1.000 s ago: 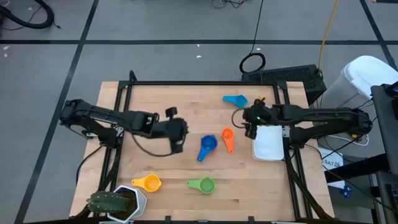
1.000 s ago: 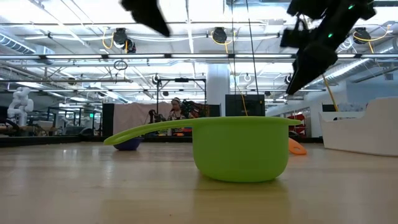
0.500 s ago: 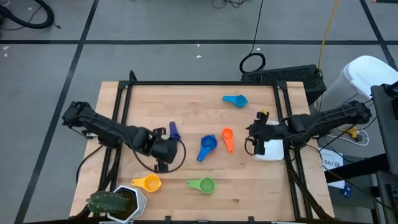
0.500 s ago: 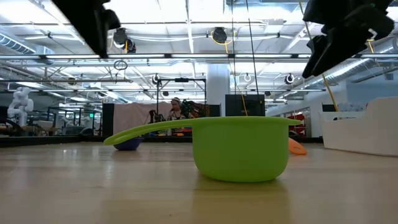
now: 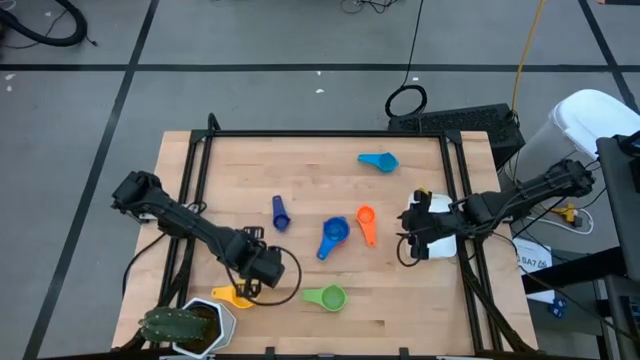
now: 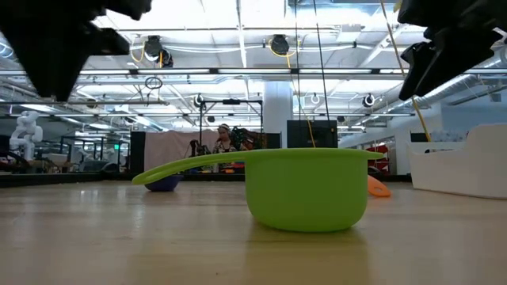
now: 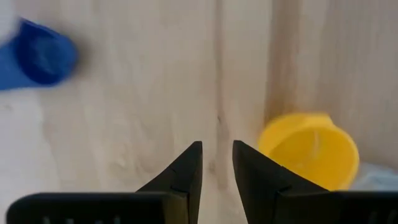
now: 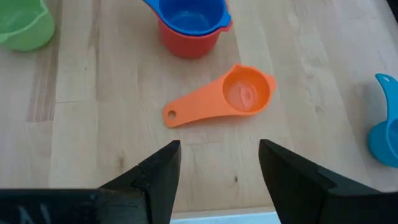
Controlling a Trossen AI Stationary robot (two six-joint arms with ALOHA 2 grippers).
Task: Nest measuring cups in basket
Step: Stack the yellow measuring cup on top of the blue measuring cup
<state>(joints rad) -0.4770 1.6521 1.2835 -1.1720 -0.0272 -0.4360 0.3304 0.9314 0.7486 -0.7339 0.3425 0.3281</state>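
Note:
My left gripper (image 5: pixel 262 268) points down over bare wood beside the yellow cup (image 7: pixel 309 150), its fingers a narrow gap apart with nothing between them. The dark blue cup (image 5: pixel 279 212) stands upright behind it. A blue cup sits nested in the red cup (image 8: pixel 189 28), and the orange cup (image 8: pixel 224 99) lies next to them. The green cup (image 5: pixel 326 297) stands near the front edge, and a light blue cup (image 5: pixel 378 160) lies at the far side. My right gripper (image 5: pixel 415 228) hangs open and empty over the left edge of the white basket (image 5: pixel 440 240).
A white hexagonal pot with a green plant (image 5: pixel 192 325) stands at the near left corner, close to the yellow cup. Black frame rails (image 5: pixel 190 200) run along the table's left, right and far edges. Bare wood lies between the cups in the table's middle.
My left gripper has swung from over the dark blue cup toward the table's near left and sunk, tipping until it points down by the yellow cup; the dark blue cup now shows, standing on the table. My right gripper has drawn back toward the near edge, over the basket.

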